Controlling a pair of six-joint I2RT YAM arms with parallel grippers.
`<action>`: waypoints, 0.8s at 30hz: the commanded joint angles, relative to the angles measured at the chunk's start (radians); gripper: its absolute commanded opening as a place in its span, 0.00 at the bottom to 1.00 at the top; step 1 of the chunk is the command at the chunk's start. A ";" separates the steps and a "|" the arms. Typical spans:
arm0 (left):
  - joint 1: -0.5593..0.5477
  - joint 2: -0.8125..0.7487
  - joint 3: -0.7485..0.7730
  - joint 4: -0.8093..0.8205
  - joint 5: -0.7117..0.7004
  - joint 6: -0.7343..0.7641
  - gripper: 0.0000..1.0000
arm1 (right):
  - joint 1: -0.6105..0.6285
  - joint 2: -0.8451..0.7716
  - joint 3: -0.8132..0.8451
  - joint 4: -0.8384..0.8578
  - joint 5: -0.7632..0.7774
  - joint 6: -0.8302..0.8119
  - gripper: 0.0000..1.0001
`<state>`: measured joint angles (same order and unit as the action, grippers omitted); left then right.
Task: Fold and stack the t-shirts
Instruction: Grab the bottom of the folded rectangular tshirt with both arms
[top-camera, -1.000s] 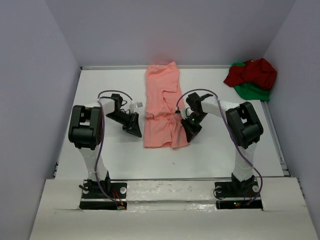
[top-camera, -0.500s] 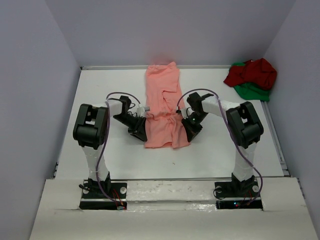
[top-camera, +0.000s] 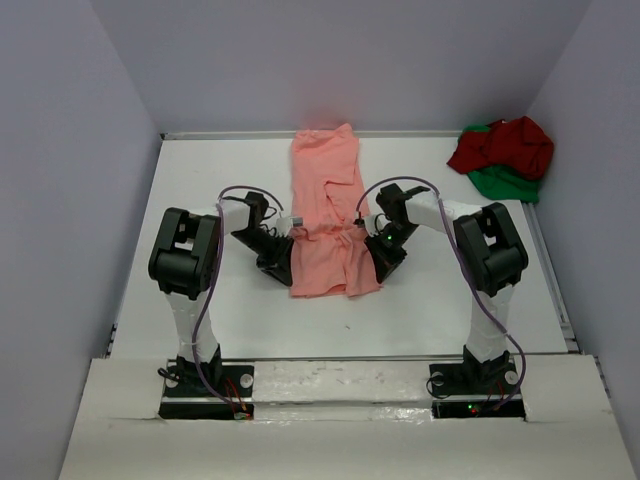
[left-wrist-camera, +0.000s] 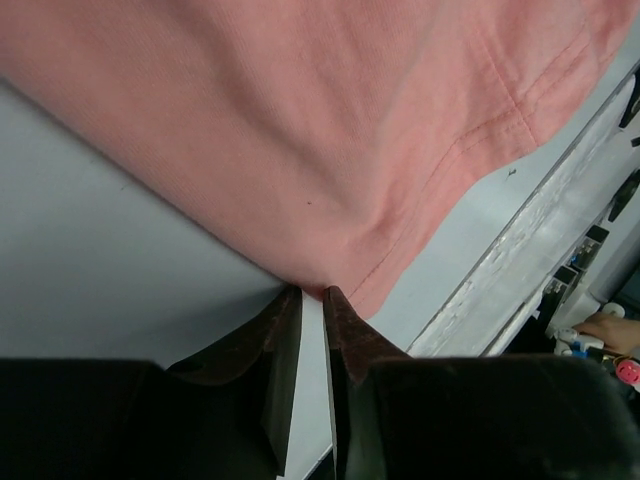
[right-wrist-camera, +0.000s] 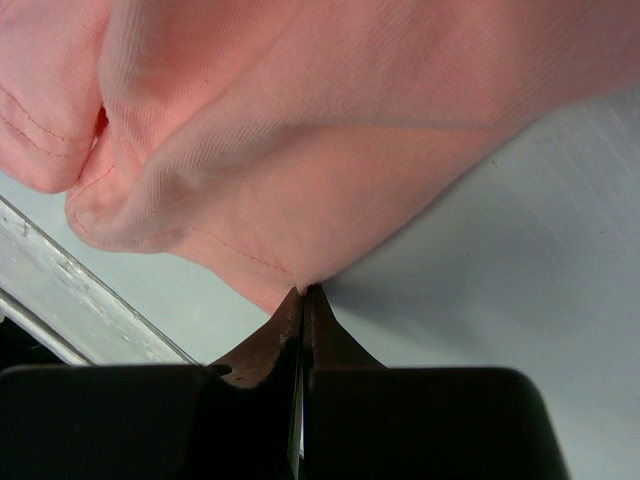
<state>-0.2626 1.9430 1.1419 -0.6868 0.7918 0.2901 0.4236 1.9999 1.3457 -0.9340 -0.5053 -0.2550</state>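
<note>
Early going: the salmon-pink shirt (top-camera: 325, 210) lies as a long strip mid-way across the table (top-camera: 200, 180), right gripper (right-wrist-camera: 303, 290) pinching its near right edge, left gripper (left-wrist-camera: 310, 292) at its near left edge, grip unclear, while the dark red shirt (top-camera: 510, 145) and green shirt (top-camera: 510, 185) sit heaped, unfolded, in the far right corner.

We see the left arm (top-camera: 185, 255) swing in across the bench (top-camera: 200, 160) toward the middle. A second ago its tool (left-wrist-camera: 312, 292) hangs just beside the salmon-pink shirt (top-camera: 325, 200), half a second ago it reaches the cloth, and now its tips touch the shirt's near left hem with the jaws a narrow slit apart. The arm's elbow shifts right with the tool, and the purple cable (top-camera: 235, 192) looped over it comes in closer to the shirt.
</note>
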 joint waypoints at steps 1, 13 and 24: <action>0.000 -0.004 0.051 -0.069 -0.071 0.023 0.29 | -0.008 0.008 0.027 -0.003 0.008 -0.021 0.00; -0.001 0.037 0.170 -0.218 -0.049 0.113 0.40 | -0.008 0.025 0.043 -0.009 0.004 -0.027 0.00; -0.004 0.096 0.300 -0.379 -0.016 0.248 0.32 | -0.008 0.028 0.049 -0.012 0.011 -0.032 0.00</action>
<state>-0.2626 2.0430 1.3945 -0.9527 0.7517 0.4740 0.4236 2.0163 1.3663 -0.9531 -0.5056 -0.2665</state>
